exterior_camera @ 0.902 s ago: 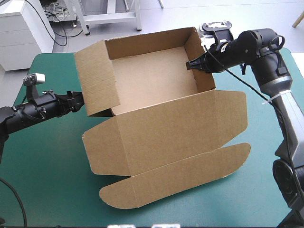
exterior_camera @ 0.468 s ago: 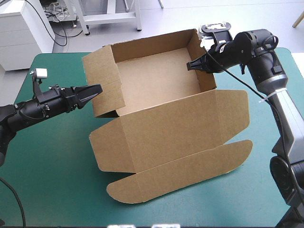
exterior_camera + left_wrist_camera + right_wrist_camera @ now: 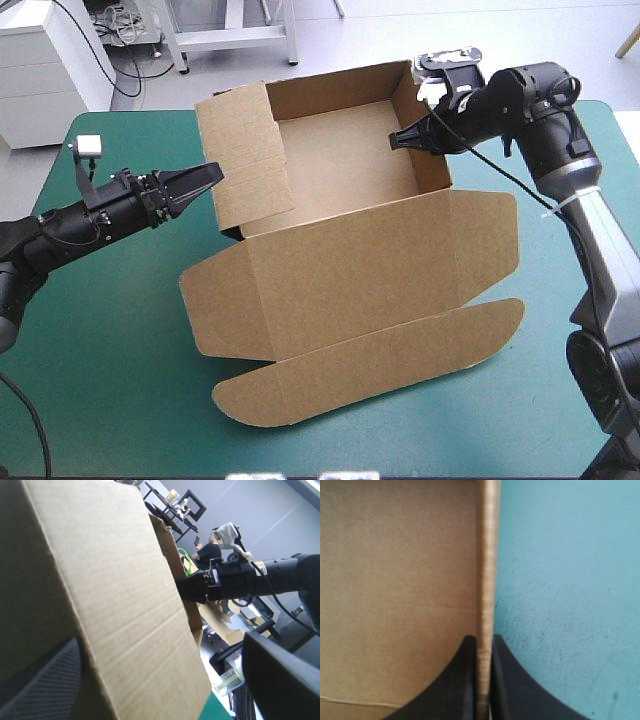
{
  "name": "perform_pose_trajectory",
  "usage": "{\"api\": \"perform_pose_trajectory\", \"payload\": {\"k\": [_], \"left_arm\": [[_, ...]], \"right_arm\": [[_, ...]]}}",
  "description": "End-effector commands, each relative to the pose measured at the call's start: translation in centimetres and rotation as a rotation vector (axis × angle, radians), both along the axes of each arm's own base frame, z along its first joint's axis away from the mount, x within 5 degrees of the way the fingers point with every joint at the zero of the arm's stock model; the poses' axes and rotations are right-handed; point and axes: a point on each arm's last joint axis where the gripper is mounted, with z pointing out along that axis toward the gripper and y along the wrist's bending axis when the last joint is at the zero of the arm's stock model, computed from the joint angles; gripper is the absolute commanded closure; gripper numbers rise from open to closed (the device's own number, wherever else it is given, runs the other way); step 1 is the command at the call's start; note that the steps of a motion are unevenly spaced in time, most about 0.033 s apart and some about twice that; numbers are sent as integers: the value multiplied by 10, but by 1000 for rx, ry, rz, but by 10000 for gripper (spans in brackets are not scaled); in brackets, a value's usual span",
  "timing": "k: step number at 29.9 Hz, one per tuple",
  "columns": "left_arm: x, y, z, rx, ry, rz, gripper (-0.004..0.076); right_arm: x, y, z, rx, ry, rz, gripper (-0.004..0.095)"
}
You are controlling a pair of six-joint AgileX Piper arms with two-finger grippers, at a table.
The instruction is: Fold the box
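**Box tray held by its right wall, left gripper at its left wall**

High view, read from the robot's left to its right. The left gripper (image 3: 207,178) reaches in level over the teal-green table (image 3: 100,380), pointing at the outer face of the left wall (image 3: 245,160) of the box (image 3: 340,270). Its tips are touching or all but touching that face. In the left wrist view its black fingers (image 3: 45,690) stand wide apart, with brown board filling the space between and ahead of them; they grip nothing.

The box sits mid-table, long axis across it from left to right and slightly skewed. Its walls are raised into an open tray toward the far edge. The tray floor (image 3: 345,150) is bare and the tray holds nothing. The lid (image 3: 370,250) lies open toward the near edge, with its rounded tuck flap (image 3: 370,365) nearest the robot. Whether the tray's base rests flat on the cover cannot be told.

The right gripper (image 3: 397,138) comes from the far right and pinches the right wall (image 3: 422,168). The right wrist view shows its fingers (image 3: 507,680) nearly together, the wall's top edge clamped between them, tray floor on one side and table cover on the other.

Judgement: the next move turns on the left wall, which lies directly ahead of the left gripper, the nearer arm, while the right gripper steadies the opposite end.
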Motion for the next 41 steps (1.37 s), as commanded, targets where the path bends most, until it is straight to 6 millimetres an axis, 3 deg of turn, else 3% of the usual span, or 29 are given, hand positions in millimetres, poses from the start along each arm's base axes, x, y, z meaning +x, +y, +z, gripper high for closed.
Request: {"api": "perform_pose_trajectory", "payload": {"k": [1,8,16,27,32,41], "left_arm": [[-5,-2,16,-49,-25,10,106],[-2,-3,6,31,121,57,106],[-5,-2,16,168,225,119,106],[-9,-46,29,318,253,199,109],[-10,-59,28,369,231,227,163],[-2,-55,27,350,260,332,175]], "right_arm": [[-17,7,30,33,-139,11,925],[-25,25,37,16,-204,30,925],[-30,23,50,2,-290,10,922],[-37,29,56,-60,-343,18,921],[-42,39,57,-108,-376,12,922],[-50,52,58,-135,-394,46,921]]}}
